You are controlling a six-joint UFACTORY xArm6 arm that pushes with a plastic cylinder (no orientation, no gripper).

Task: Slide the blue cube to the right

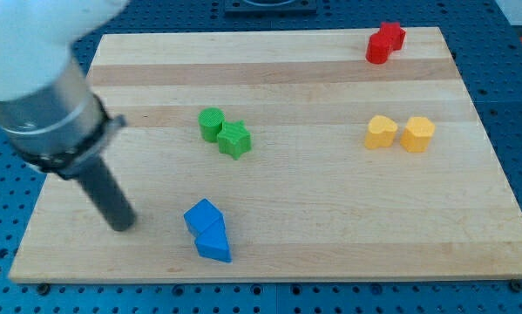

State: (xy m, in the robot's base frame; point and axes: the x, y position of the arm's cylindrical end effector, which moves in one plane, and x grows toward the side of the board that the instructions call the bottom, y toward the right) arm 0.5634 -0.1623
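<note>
The blue cube (202, 215) lies near the view's bottom, left of centre, on the wooden board (330, 227). A blue wedge-shaped block (214, 243) touches it just below and to the right. My tip (124, 226) is the lower end of the dark rod, on the board to the left of the blue cube, with a clear gap between them.
A green cylinder (211, 124) and a green star-like block (234, 139) touch above the blue pair. Two yellow blocks (381, 132) (417, 133) sit at the right. Two red blocks (384, 41) sit at the view's top right.
</note>
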